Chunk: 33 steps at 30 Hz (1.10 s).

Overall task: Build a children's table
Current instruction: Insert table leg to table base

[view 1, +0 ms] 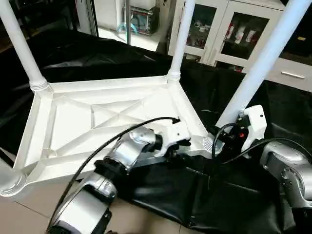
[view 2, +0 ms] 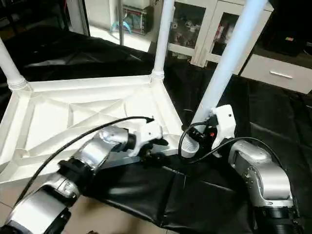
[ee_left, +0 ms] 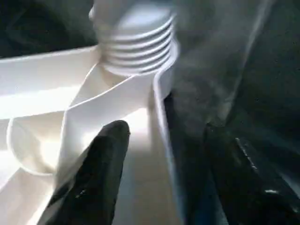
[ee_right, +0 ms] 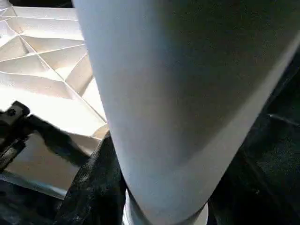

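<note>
Right wrist view: leg (ee_right: 187, 108) hides right end effector (ee_right: 154, 206), clamped around it; left end effector (ee_left: 159, 187) released, straddling tabletop (ee_left: 42, 98) rim.

Three legs (view 1: 265, 56) run off the top edge, tips unseen.

We see the tabletop (view 1: 97, 122) lying upside down on a black sheet, its white X-ribbed underside facing up, with a raised rim all round and a round socket at each corner. Four white tube legs stand in those sockets. The far-left leg (view 1: 19, 44) rises from its ribbed collar and leans slightly left. The far leg (view 1: 181, 39) stands close to upright at the far corner. The near-right leg (view 1: 265, 58) leans to the right, its ribbed end seated in the near-right socket. At the near-left corner, the fourth leg (view 1: 7, 181) shows just its base.
</note>
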### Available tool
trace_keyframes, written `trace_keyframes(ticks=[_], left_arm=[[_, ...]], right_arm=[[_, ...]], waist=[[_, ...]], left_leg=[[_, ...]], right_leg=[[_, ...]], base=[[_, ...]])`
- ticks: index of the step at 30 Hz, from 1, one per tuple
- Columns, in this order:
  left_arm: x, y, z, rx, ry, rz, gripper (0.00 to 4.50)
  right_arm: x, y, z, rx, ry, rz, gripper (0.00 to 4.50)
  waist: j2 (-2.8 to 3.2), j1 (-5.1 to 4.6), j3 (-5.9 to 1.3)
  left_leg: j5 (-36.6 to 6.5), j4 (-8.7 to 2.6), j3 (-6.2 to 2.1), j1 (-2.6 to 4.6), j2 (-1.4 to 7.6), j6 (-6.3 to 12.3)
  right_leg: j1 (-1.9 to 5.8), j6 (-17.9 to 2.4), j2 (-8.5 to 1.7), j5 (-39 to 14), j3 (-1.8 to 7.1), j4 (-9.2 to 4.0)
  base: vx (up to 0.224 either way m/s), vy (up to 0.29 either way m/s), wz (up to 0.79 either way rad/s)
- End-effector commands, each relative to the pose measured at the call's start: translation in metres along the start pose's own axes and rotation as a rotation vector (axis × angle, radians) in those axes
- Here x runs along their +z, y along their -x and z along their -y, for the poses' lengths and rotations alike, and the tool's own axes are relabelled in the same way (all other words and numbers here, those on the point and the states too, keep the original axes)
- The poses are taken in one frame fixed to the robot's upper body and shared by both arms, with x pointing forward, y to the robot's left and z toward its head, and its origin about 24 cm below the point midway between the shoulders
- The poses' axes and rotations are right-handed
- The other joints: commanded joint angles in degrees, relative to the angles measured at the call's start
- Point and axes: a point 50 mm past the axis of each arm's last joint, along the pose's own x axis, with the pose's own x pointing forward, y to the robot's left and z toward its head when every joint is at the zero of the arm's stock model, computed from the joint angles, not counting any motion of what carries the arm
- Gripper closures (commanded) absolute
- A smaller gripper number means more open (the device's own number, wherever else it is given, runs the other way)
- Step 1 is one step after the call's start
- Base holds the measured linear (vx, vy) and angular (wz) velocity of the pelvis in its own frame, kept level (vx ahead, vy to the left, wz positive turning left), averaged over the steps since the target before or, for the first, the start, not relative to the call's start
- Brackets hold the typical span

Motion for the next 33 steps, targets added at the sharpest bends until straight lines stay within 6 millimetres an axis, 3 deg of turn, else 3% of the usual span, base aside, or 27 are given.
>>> trace_keyframes(ticks=[1,4,8,11,16,19,20,23,24,26,30,33], left_arm=[[-0.014,-0.005,0.003,-0.007,0.023,-0.105,1.51],[-0.014,-0.005,0.004,-0.024,0.044,-0.118,1.76],[-0.017,-0.004,0.005,-0.061,0.064,-0.173,1.87],[-0.024,-0.003,0.008,-0.112,0.118,-0.273,2.26],[-0.022,0.001,0.009,-0.127,0.154,-0.283,2.69],[-0.025,0.004,0.009,-0.116,0.155,-0.308,2.69],[-0.025,0.004,0.009,-0.113,0.155,-0.312,3.07],[-0.027,0.005,0.007,-0.078,0.163,-0.317,3.14],[-0.025,0.005,0.006,-0.055,0.167,-0.302,3.19],[-0.024,0.004,0.005,-0.032,0.168,-0.283,3.51],[-0.021,0.003,0.003,-0.006,0.169,-0.26,3.66],[-0.021,0.002,0.004,-0.011,0.169,-0.259,3.99]], right_arm=[[-0.022,-0.005,-0.006,0.045,-0.1,-0.102,2.65],[-0.022,-0.004,-0.005,0.046,-0.097,-0.102,2.65],[-0.022,-0.004,-0.006,0.046,-0.096,-0.102,2.65],[-0.021,-0.004,-0.006,0.045,-0.092,-0.104,2.65],[-0.021,-0.004,-0.004,0.041,-0.086,-0.107,2.65],[-0.021,-0.005,-0.004,0.041,-0.084,-0.11,2.65],[-0.021,-0.005,-0.004,0.041,-0.084,-0.11,2.65],[-0.021,-0.007,-0.005,0.044,-0.083,-0.112,2.65],[-0.021,-0.007,-0.004,0.045,-0.083,-0.112,2.65],[-0.021,-0.008,-0.004,0.046,-0.083,-0.112,2.65],[-0.021,-0.009,-0.006,0.052,-0.084,-0.114,2.65],[-0.021,-0.009,-0.006,0.056,-0.081,-0.117,2.65]], waist=[[0.11,-0.24,-3.07],[0.16,-0.16,-3.07],[0.34,-0.17,-3.27],[0.52,-0.24,-3.28],[0.27,-0.25,-3.21],[0.13,-0.32,-3.22],[0.26,-0.32,-3.22],[0.22,-0.52,-3.14],[-0.11,-0.6,-3.08],[-0.01,-0.65,-3.01],[-0.04,-0.65,-2.83],[-0.06,-0.7,-2.84]], left_leg=[[-9.2,-3.94,-0.82,0.62,1.9,0.84],[-10.48,-4.01,-0.9,0.61,1.91,0.34],[-9.42,-3.99,-0.96,0.57,1.91,0.36],[-8.56,-3.96,-0.9,0.54,1.85,0.57],[-9.6,-4.05,-0.92,0.44,1.86,0.88],[-9.54,-4.04,-0.93,0.37,1.89,1.03],[-9.62,-4.09,-0.97,0.4,1.92,0.99],[-9.93,-4.11,-0.95,0.32,1.86,1.04],[-10.4,-4.15,-0.96,0.25,1.87,1.08],[-10.98,-4.18,-0.97,0.25,1.86,1.08],[-13.06,-4.36,-1.01,0.41,1.89,0.69],[-13.28,-4.49,-1.1,0.3,1.9,0.5]], right_leg=[[2.29,-12.89,-2.89,-4.12,2.05,-3.96],[2.24,-12.08,-2.97,-6.9,2.11,-4.22],[2.23,-12.35,-2.86,-4.79,2.05,-3.99],[2.25,-12.93,-2.8,-2.92,2.0,-3.85],[2.31,-12.86,-2.95,-5.93,2.0,-4.19],[2.25,-12.63,-2.95,-6.75,1.98,-4.26],[2.23,-12.59,-2.95,-6.93,1.97,-4.21],[2.16,-12.26,-2.91,-8.09,1.95,-4.4],[2.12,-11.86,-2.97,-9.66,1.93,-4.54],[2.04,-11.51,-2.98,-11.12,1.93,-4.7],[1.57,-9.9,-2.99,-16.02,1.99,-5.33],[1.56,-9.32,-2.99,-16.42,1.97,-5.36]], base=[[0.0,0.0,0.0],[0.0,0.0,0.0],[0.0,0.0,0.0],[0.0,0.0,0.0],[0.0,0.0,0.0],[0.0,0.0,0.0],[0.0,0.0,0.0],[0.0,0.0,0.0],[0.0,0.0,0.0],[0.0,0.0,0.0],[0.0,0.0,0.0],[0.0,0.0,0.0]])
